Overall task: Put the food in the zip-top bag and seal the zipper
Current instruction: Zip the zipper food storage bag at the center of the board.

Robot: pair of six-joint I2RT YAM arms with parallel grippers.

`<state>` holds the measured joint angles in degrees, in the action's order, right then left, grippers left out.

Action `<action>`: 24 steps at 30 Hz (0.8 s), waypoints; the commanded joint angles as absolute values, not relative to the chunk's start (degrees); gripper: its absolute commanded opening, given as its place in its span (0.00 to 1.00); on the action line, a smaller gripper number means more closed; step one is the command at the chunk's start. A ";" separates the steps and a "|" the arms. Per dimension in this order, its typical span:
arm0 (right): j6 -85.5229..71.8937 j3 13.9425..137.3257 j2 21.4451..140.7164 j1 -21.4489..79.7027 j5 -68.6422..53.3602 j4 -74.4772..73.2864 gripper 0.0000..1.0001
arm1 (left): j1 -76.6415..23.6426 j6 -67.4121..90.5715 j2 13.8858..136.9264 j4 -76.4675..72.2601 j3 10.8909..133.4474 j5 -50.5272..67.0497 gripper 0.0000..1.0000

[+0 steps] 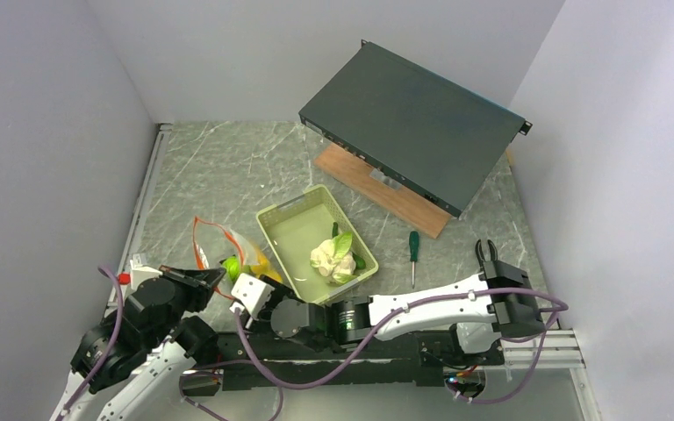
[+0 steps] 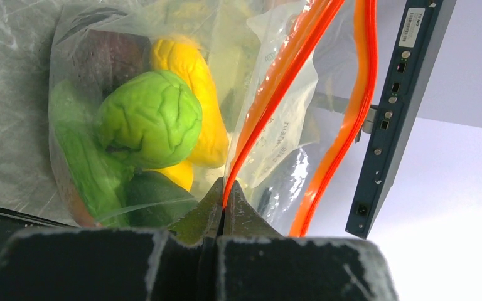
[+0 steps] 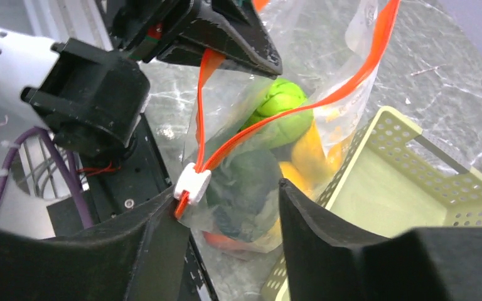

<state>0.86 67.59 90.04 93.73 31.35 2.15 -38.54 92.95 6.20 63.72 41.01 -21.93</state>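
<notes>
The clear zip-top bag (image 2: 100,125) hangs from my left gripper (image 2: 224,199), which is shut on the red-orange zipper strip (image 2: 270,94). Inside it are the green pepper (image 2: 147,119), yellow peppers (image 2: 194,94), a green cucumber (image 2: 81,157) and a dark eggplant (image 2: 110,56). My right gripper (image 3: 227,191) is open, with the bag's top corner (image 3: 251,194) between its fingers. The zipper's white slider (image 3: 192,184) sits beside its left finger (image 3: 157,244). The mouth of the bag gapes open. The white cauliflower (image 1: 333,257) lies in the pale green basket (image 1: 285,230).
The basket also shows just to the right of the bag in the right wrist view (image 3: 414,182). A black rack unit (image 1: 412,123) rests on a wooden board (image 1: 382,189) at the back. A green screwdriver (image 1: 413,250) and black pliers (image 1: 486,250) lie at the right.
</notes>
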 commanded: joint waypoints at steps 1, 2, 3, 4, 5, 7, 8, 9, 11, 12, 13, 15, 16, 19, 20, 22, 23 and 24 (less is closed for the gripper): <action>5.30 66.17 89.34 93.67 36.13 12.47 0.47 | -38.44 94.29 5.27 63.17 42.59 -23.17 0.00; 5.52 65.15 89.07 93.61 35.78 14.08 0.42 | -38.42 93.91 5.07 63.19 42.89 -23.44 0.00; 5.53 64.33 88.77 93.64 35.40 14.73 0.36 | -38.49 93.44 4.94 63.19 43.20 -23.53 0.00; 5.61 63.59 88.46 93.66 34.78 15.51 0.30 | -38.41 92.86 4.85 63.20 43.50 -23.60 0.00; 5.70 62.98 88.20 93.63 33.53 16.50 0.23 | -38.42 92.08 4.76 63.02 43.83 -23.67 0.03; 6.16 61.96 87.72 93.27 31.19 17.67 0.05 | -38.49 89.76 4.89 62.89 44.69 -23.91 0.14; 6.42 61.29 87.33 93.02 30.58 18.41 0.00 | -38.45 88.41 4.98 62.92 45.30 -23.97 0.22; 6.60 60.65 86.92 92.62 29.51 18.89 0.00 | -38.39 86.20 5.03 62.86 45.94 -24.09 0.29; 6.51 59.86 86.03 91.13 25.75 18.32 0.00 | -38.46 79.98 5.35 62.48 47.76 -23.91 0.41; 6.15 59.71 85.55 90.04 23.42 17.61 0.00 | -38.44 76.23 5.54 62.12 48.86 -23.61 0.46; 5.98 59.35 84.93 88.99 20.96 17.07 0.00 | -38.44 72.14 5.72 61.53 50.01 -23.19 0.50; 5.35 58.11 83.45 86.60 16.42 16.99 0.00 | -38.38 62.11 6.16 59.73 52.21 -21.43 0.59; 4.87 57.69 82.62 85.48 13.24 16.86 0.00 | -38.46 57.97 6.59 58.71 53.06 -20.39 0.63; 2.70 57.24 80.96 82.30 6.89 16.18 0.00 | -38.44 44.96 9.62 55.34 56.29 -13.88 0.73; 2.16 57.29 80.82 81.46 5.70 16.06 0.00 | -38.43 42.28 11.29 55.47 57.58 -11.67 0.75; 1.24 57.54 80.67 80.38 4.27 15.78 0.00 | -38.48 39.42 15.54 56.66 60.02 -7.29 0.77; 1.19 57.83 80.68 80.11 3.88 15.62 0.00 | -38.49 39.30 17.63 56.72 61.34 -4.86 0.77; 1.46 58.16 80.88 80.11 3.88 15.10 0.00 | -38.45 40.12 19.73 56.51 61.92 -2.15 0.76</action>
